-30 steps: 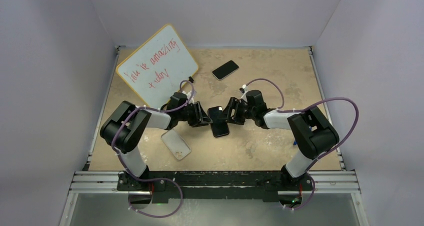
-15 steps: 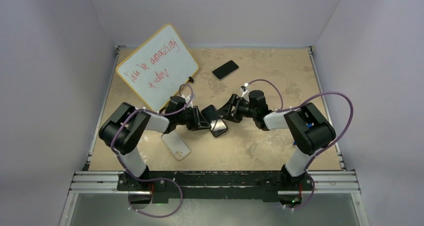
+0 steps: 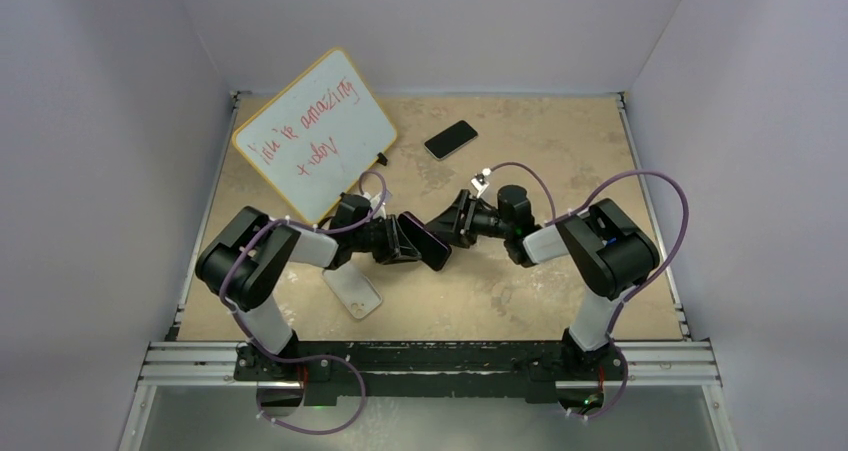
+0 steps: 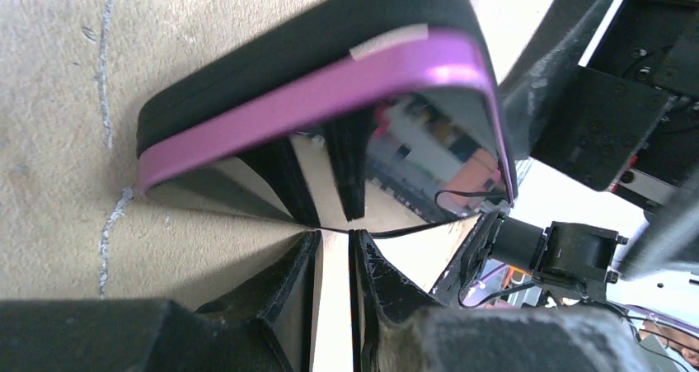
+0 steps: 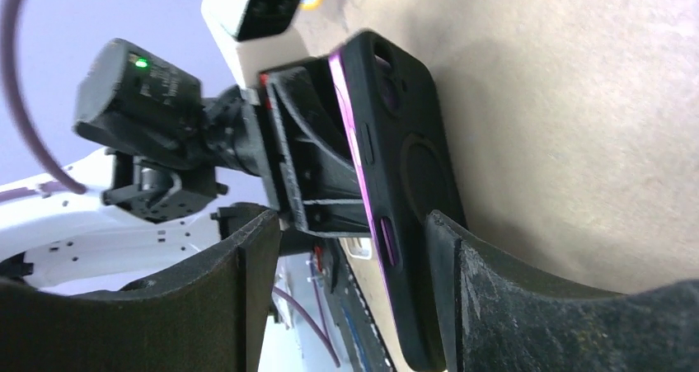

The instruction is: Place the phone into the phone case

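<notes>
The sandy beige table [image 3: 560, 171] carries a large yellow-framed whiteboard with red writing [image 3: 315, 136] at its far left. A spare black phone [image 3: 450, 139] lies flat beyond the middle. Both sit well apart from the work.

The thin translucent whitish phone case [image 3: 352, 291] lies flat toward the near left, just beside the left arm and well apart from the right arm, so the left arm is the nearer. Its long axis runs from far-left to near-right in the top view. The near-right end holds the camera hole.

The black-backed phone with a purple rim and glossy screen [image 3: 424, 241] is at the table's middle, tipped up on a long edge between the two grippers. Whether that edge touches the table I cannot tell. From it the case lies to the near-left, past the left gripper's wrist. The phone's long axis also runs far-left to near-right, roughly parallel with the case. Its screen faces the left gripper and its back faces the right.

The left gripper [image 4: 334, 236] has jaws standing a thin slit apart, with the tips at the glass by the lower edge. Whether they pinch the phone I cannot tell. The right gripper [image 5: 346, 223] is spread wide and straddles the phone. One finger [image 5: 470, 298] is against the black back and the other is clear of it, so it props and does not clamp. I judge the coming move must bring the phone near-left and lay it flat over the case
</notes>
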